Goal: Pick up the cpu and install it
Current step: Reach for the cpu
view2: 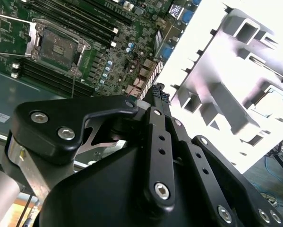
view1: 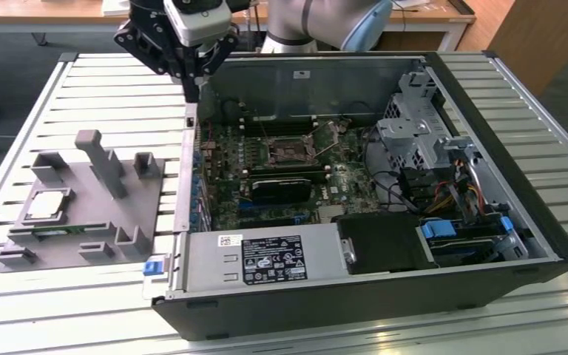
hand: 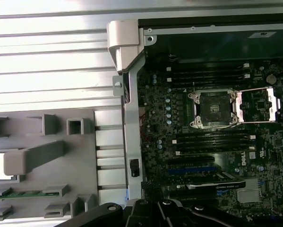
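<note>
Exterior view shows the cpu (view1: 47, 205) resting in the grey tray (view1: 97, 216), hand (view1: 193, 96) closed on nothing.

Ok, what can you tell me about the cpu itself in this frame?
The cpu is a small flat square chip, shiny silver-grey top, thin pale rim. It lies flat, top up, in a recess of the grey holder tray, to the exterior view's left of the open computer case. Only the tray touches it; the gripper hangs apart, over the case's edge.
</note>
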`<action>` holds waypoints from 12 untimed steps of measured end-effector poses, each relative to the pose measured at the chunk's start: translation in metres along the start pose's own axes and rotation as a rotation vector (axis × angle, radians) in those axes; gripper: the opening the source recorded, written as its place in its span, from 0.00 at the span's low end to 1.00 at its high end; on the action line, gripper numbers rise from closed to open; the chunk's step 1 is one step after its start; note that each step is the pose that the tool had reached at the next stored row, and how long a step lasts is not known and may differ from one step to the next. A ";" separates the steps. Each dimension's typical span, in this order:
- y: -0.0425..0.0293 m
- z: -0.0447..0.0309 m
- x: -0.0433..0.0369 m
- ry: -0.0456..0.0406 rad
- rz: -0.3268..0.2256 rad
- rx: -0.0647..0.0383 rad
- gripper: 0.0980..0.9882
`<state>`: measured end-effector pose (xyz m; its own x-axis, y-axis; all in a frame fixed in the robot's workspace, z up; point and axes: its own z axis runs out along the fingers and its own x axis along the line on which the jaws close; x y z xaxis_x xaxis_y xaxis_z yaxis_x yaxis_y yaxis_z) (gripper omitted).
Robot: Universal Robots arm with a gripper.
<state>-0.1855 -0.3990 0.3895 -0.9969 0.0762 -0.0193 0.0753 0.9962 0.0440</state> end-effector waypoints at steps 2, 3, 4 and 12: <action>-0.0002 0.0000 0.0027 0.0001 0.000 0.000 0.01; -0.0003 0.0000 0.0044 0.0000 0.000 0.000 0.01; -0.0004 0.0000 0.0060 0.0000 0.000 0.000 0.01; -0.0012 0.0000 0.0165 0.0000 0.000 0.000 0.01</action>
<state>-0.2020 -0.3989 0.3892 -0.9969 0.0762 -0.0193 0.0753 0.9962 0.0441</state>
